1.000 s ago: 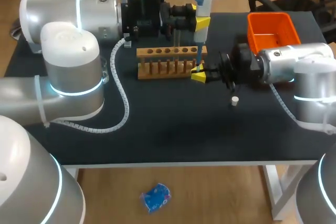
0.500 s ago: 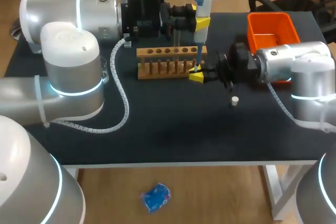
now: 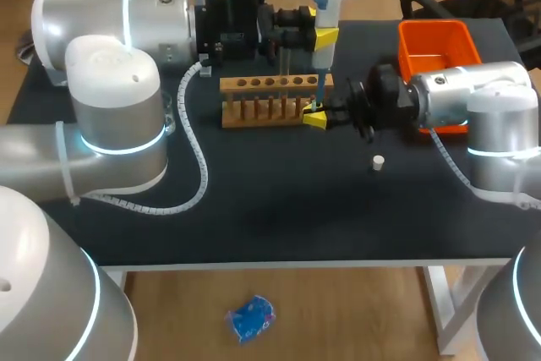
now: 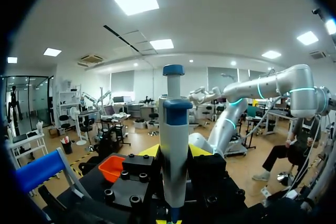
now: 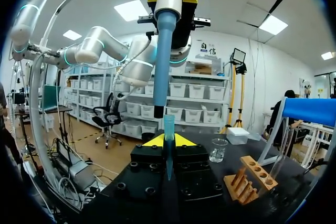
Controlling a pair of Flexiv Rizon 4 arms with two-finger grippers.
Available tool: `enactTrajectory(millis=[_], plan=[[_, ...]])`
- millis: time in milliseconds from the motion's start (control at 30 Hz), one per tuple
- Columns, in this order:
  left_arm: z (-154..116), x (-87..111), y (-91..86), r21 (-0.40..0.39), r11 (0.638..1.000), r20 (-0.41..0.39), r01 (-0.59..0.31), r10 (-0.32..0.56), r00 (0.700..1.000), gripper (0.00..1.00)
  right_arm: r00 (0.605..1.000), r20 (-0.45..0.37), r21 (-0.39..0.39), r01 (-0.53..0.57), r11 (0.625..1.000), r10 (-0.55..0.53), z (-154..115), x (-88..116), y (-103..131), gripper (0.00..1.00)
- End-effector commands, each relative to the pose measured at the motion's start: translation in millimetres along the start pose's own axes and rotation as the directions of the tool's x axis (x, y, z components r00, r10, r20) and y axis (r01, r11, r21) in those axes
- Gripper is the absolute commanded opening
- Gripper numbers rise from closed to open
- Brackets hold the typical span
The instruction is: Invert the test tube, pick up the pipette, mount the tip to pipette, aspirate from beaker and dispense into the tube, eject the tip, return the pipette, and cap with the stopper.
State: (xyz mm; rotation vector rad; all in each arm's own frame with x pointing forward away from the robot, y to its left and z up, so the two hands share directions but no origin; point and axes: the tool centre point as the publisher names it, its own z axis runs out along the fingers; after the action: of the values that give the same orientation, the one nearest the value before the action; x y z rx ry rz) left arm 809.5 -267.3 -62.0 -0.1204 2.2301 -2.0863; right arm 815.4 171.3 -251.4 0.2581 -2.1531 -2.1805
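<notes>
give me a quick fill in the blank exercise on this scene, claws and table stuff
1. The left claw is shut on the upright ___.
2. The right claw is shut on a blue ___.
3. The white stopper lies on the ___, in no claw.
4. The bin is ___ in colour.

Missing words: pipette; tip; table; orange.

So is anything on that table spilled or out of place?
Nothing looks spilled or broken. The only stray item is the small white stopper, lying loose on the black table, apart from the wooden rack; it is probably just waiting its turn.
</notes>
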Motion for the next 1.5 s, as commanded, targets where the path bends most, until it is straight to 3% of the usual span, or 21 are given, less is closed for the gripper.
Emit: enactTrajectory(millis=[33, 1500], plan=[[-0.5, 0.1, 0.7, 0.004, 1.0, 0.0, -0.001, 0.001, 1.0, 0.0, 1.0, 0.004, -0.003, 0.004, 1.0, -0.004, -2.5, 1.6, 0.1, 0.0], [-0.5, 0.1, 0.7, 0.004, 1.0, 0.0, -0.001, 0.001, 1.0, 0.0, 0.999, 0.006, 0.003, 0.033, 0.999, -0.033, -4.5, 5.2, -0.6, 0.0]])
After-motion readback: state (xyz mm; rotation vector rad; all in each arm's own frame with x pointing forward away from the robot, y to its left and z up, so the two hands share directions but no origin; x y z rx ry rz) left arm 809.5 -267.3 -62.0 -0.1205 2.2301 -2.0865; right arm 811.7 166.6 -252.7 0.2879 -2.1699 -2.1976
